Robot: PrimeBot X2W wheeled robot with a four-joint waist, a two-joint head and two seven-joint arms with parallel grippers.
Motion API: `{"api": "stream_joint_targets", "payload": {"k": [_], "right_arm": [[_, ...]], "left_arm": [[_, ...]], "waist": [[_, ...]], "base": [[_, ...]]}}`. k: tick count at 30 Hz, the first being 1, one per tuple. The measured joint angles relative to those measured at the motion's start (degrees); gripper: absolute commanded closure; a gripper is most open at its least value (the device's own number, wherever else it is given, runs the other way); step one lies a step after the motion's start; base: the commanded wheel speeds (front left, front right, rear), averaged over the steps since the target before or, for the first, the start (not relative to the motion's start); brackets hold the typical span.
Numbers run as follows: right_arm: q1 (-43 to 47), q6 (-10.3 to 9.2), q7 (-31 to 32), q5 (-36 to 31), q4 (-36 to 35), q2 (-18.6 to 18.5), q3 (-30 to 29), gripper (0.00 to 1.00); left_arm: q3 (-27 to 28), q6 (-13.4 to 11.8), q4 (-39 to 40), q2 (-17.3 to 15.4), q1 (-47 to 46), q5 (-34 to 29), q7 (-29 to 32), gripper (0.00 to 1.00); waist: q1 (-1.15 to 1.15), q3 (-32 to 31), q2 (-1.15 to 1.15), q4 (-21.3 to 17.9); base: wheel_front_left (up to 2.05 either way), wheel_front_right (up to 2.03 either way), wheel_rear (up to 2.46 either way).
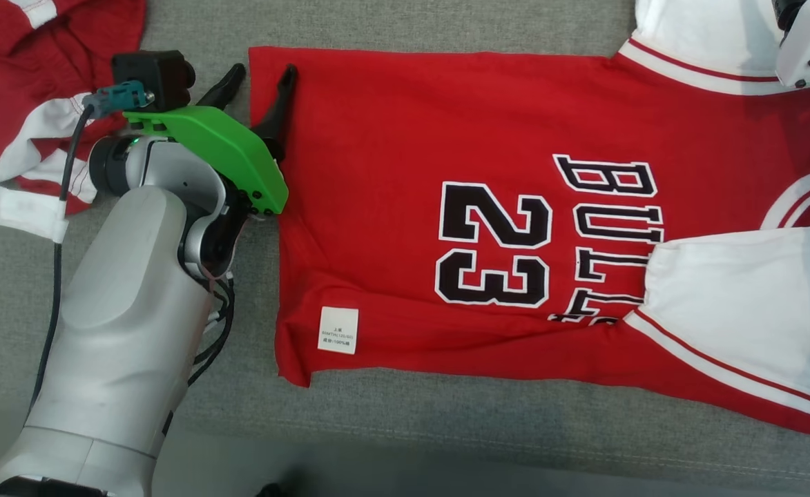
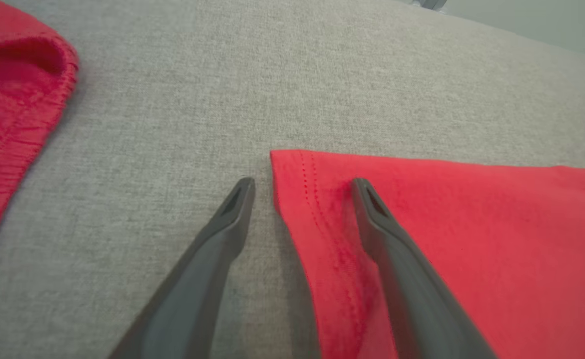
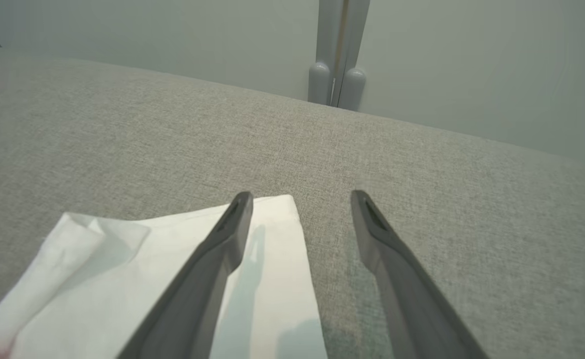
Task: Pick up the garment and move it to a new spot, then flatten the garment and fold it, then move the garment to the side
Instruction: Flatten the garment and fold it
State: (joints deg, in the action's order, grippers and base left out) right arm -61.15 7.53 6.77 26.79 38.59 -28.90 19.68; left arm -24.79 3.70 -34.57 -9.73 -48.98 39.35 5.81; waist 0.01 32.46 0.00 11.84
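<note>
nearest the robot, the pale left forearm (image 1: 121, 331) rises from the lower left, and its green wrist plate (image 1: 222, 152) sits just beside the hem of the red jersey (image 1: 405, 207). the left pincer (image 1: 264, 69) stands spread wide and holds nothing: it straddles the hem's far corner, one finger over the bare grey tabletop (image 1: 391, 421), the other lying over the red cloth, where a small pucker shows at its tip in the left wrist view (image 2: 302, 184). the jersey lies flat in the middle of the tabletop, its long axis running across the head view, hem toward the robot's left and shoulders toward its right. the "23" (image 1: 494, 252) and the lettering (image 1: 612, 207) are turned sideways, their tops toward the right. a white label (image 1: 338, 330) sits near the hem's near corner, and a white sleeve (image 1: 743, 310) lies folded in over part of the lettering. farther off, a second red and white garment (image 1: 25, 103) lies rumpled at the far left, apart from the jersey. at the far right, the right pincer (image 3: 300, 195) is also wide and empty, one finger over a white sleeve (image 3: 262, 279), the other over bare tabletop.
</note>
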Motion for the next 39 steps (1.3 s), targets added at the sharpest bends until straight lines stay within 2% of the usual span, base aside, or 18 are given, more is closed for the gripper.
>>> {"api": "stream_joint_targets", "payload": {"k": [8,9,10,11,12,13,14,20,27,34,39], "right_arm": [[-4.1,0.0,0.0,2.2,5.4,-0.2,5.3,0.0],[-4.6,0.0,0.0,2.9,5.8,-0.2,5.9,0.52],[-5.1,0.0,0.0,3.4,6.1,-0.2,6.4,0.66],[-5.5,0.0,-0.3,3.7,6.4,-0.3,7.0,1.0],[-5.9,0.0,-0.3,4.4,6.8,-0.3,7.3,1.0],[-6.2,0.0,-0.3,5.1,7.0,-0.2,7.9,1.0],[-6.4,0.02,-0.4,5.4,7.1,-0.2,8.3,1.0],[-6.4,0.01,-3.6,9.9,6.9,-0.5,9.8,1.0],[-3.7,0.0,-7.0,15.8,0.7,-3.3,13.1,1.0],[5.2,0.0,-10.3,23.2,-10.3,-9.5,14.0,1.0],[15.2,0.0,-12.0,29.1,-19.7,-12.7,12.4,1.0]], "left_arm": [[-0.4,2.5,-7.0,2.0,-4.8,2.6,0.1,0.0],[-0.6,2.9,-7.7,2.1,-5.2,2.8,0.0,0.0],[-0.7,3.0,-8.3,2.3,-5.7,3.2,-0.1,0.0],[-0.8,3.2,-8.7,2.5,-6.0,3.7,-0.1,0.05],[-1.1,3.4,-9.2,2.5,-6.4,3.9,0.1,0.47],[-1.3,3.4,-9.7,2.5,-6.8,4.0,0.2,0.64],[-1.4,3.4,-10.0,2.5,-7.1,4.2,0.1,1.0],[-2.4,3.6,-11.8,1.6,-7.5,4.5,-2.4,1.0],[-3.9,3.7,-9.9,-0.4,-6.3,4.1,-6.3,1.0],[-4.3,3.7,-1.9,-3.8,-0.1,3.9,-8.4,1.0],[-3.6,2.2,7.8,-7.1,7.5,5.0,-7.8,1.0]], "waist": [[-0.01,2.7,0.0,2.1],[-0.01,2.9,0.0,2.2],[-0.01,3.1,0.0,2.3],[-0.01,3.2,0.0,2.3],[-0.01,3.3,0.0,2.3],[-0.01,3.3,0.0,2.2],[-0.01,3.3,0.0,2.1],[-0.01,2.7,0.0,1.3],[-0.01,0.5,0.0,0.2],[-0.01,-2.4,0.0,-0.7],[-0.01,-4.2,0.0,-1.8]], "base": [[0.0,0.0,0.0],[0.0,0.0,0.0],[0.0,0.0,0.0],[0.0,0.0,0.0],[0.0,0.0,0.0],[0.0,0.0,0.0],[0.0,0.0,0.0],[0.0,0.0,0.0],[0.0,0.0,0.0],[0.0,0.0,0.0],[0.0,0.0,0.0]]}}
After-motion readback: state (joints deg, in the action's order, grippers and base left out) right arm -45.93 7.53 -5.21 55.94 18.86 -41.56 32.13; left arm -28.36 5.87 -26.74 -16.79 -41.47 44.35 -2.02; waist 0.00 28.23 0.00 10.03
